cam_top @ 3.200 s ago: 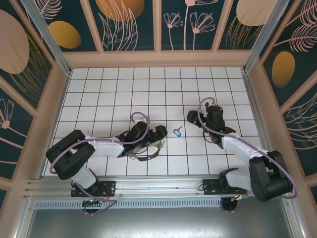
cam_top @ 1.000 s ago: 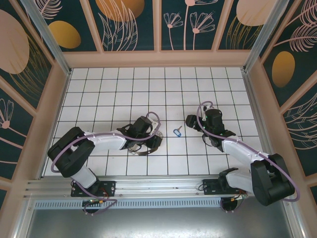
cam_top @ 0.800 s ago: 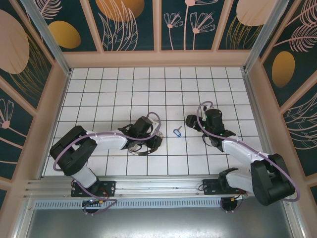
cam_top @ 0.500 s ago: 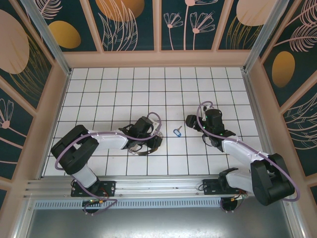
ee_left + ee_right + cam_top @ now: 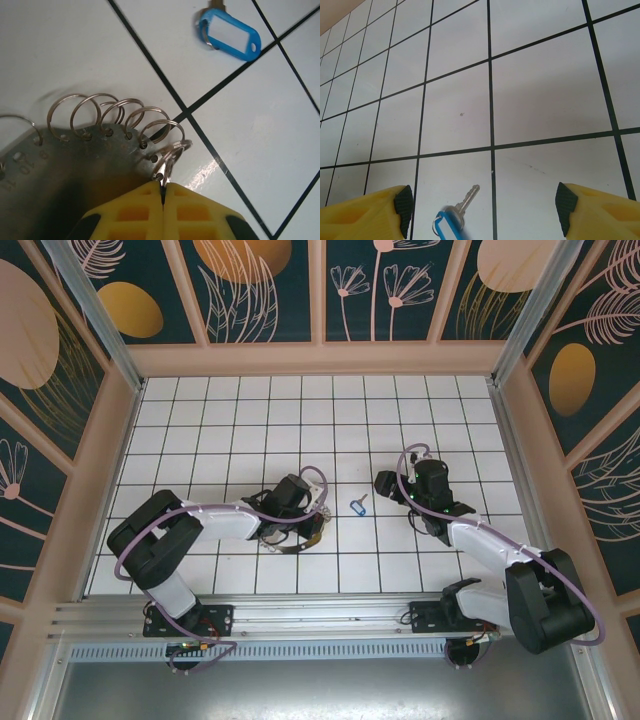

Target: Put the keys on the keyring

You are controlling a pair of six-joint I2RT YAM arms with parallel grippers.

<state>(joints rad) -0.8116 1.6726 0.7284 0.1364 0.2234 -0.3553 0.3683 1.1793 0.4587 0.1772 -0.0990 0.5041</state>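
The left hand [image 5: 163,186] has its yellow fingers pressed together, pinching one small split ring [image 5: 167,157] at the rim of the keyring [image 5: 60,165]. The keyring lies on the white tiled tabletop [image 5: 250,420], left of centre. The blue-tagged key [image 5: 358,506] lies flat just right of it, not touching. The right hand [image 5: 485,205] hovers just right of the key, fingers wide apart.

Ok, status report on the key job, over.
Left gripper shut on a split ring of the keyring. Right gripper open near the key, not touching. Key loose on the tiles. Nothing between them.
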